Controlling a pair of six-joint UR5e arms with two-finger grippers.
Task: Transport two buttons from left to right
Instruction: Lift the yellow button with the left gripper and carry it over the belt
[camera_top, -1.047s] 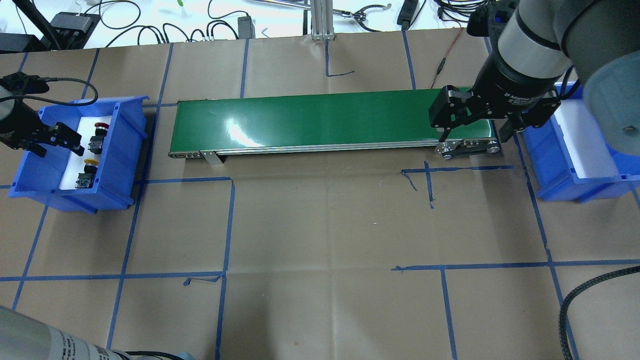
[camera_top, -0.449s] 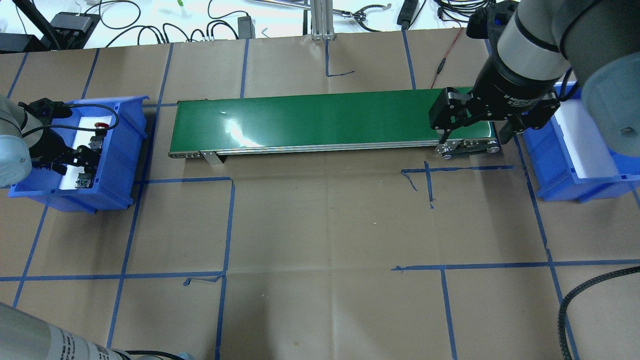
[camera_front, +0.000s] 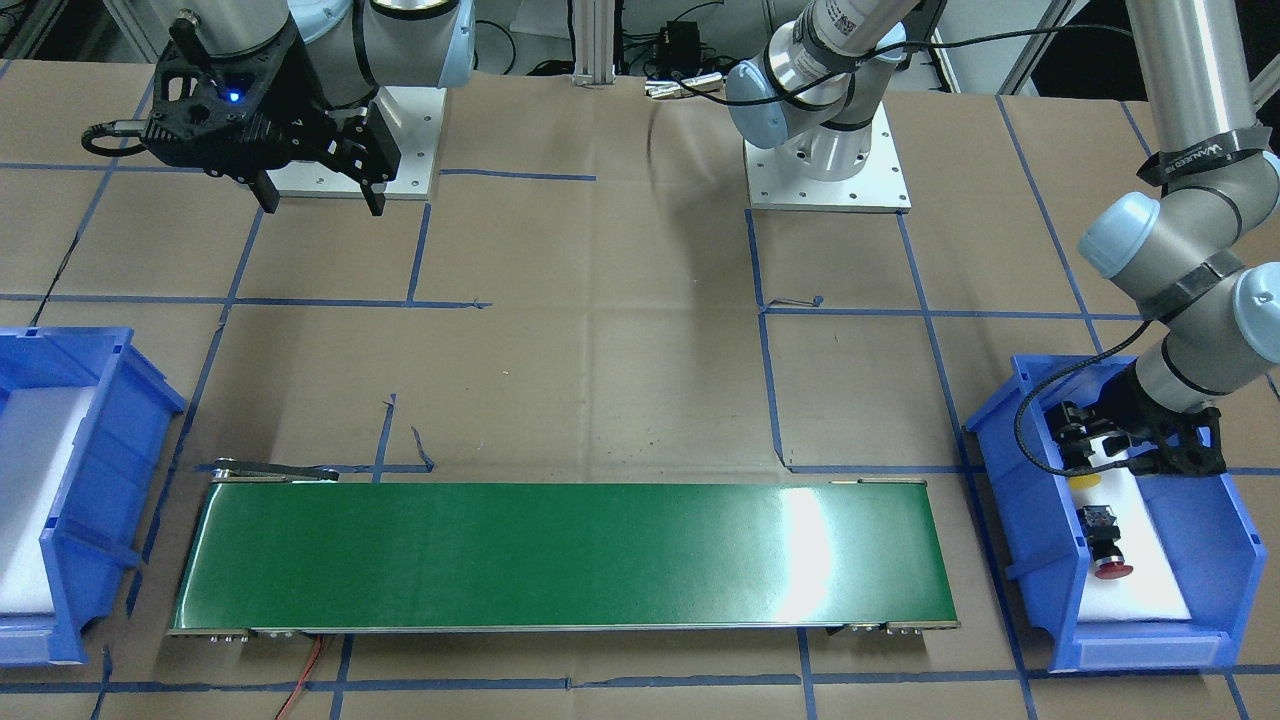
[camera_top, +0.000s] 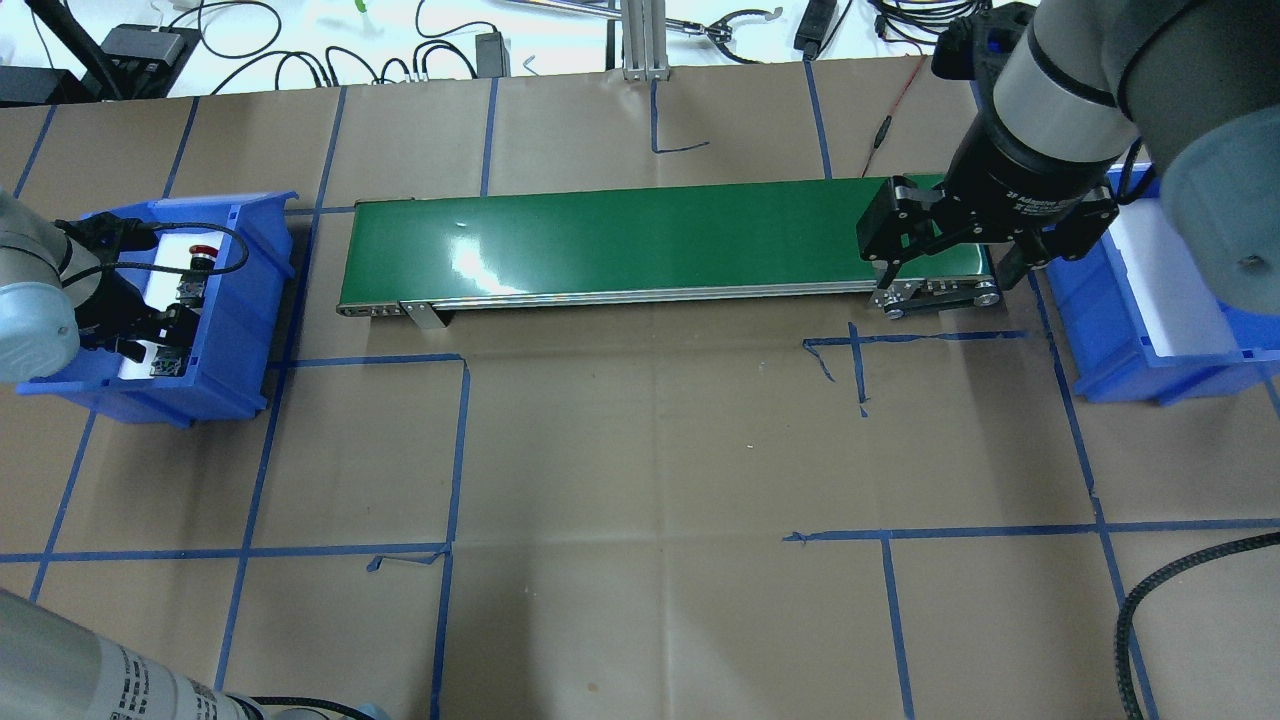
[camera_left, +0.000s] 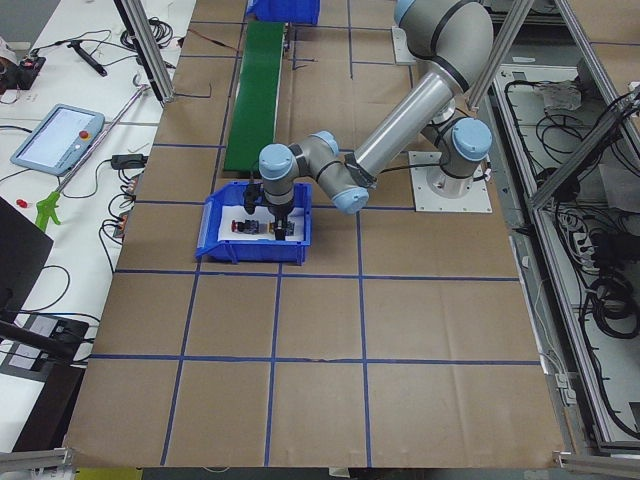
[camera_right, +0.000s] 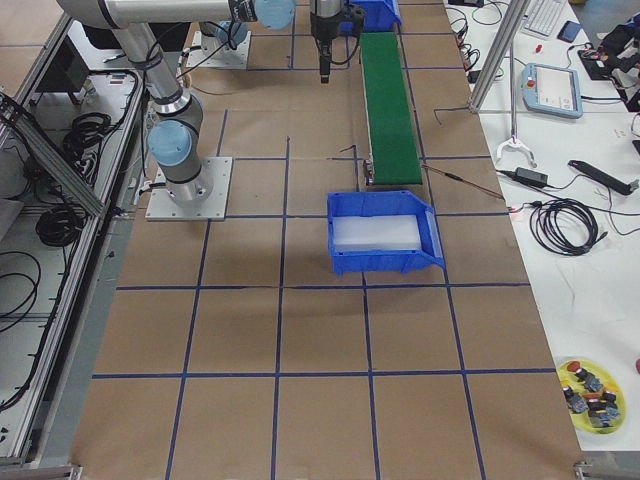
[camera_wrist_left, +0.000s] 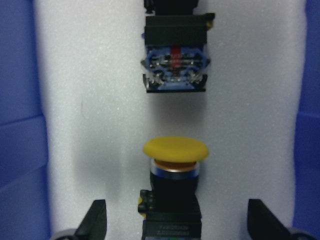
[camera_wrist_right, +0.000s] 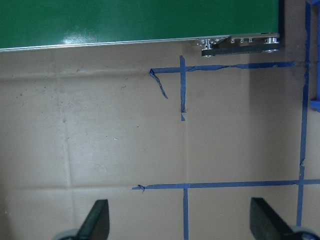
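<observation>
The yellow button (camera_wrist_left: 175, 150) lies on the white foam of the left blue bin (camera_top: 240, 330), with its black body between the fingers of my left gripper (camera_wrist_left: 177, 212). That gripper is open and low in the bin, its fingers apart from the button on either side. The red button (camera_front: 1108, 545) lies just beyond it; its contact block (camera_wrist_left: 175, 65) shows in the left wrist view. In the front view the yellow cap (camera_front: 1085, 481) peeks out below the left gripper (camera_front: 1115, 450). My right gripper (camera_top: 945, 275) is open and empty, high above the bare table beside the belt.
A green conveyor belt (camera_top: 640, 240) runs between the left bin and the right blue bin (camera_top: 1110, 340), which holds only white foam. Blue tape lines cross the brown paper table. The left arm's cable (camera_top: 200, 235) loops over the left bin.
My left gripper has moved from the bin's left edge in over the foam and down around the yellow button. The right arm has stayed in place.
</observation>
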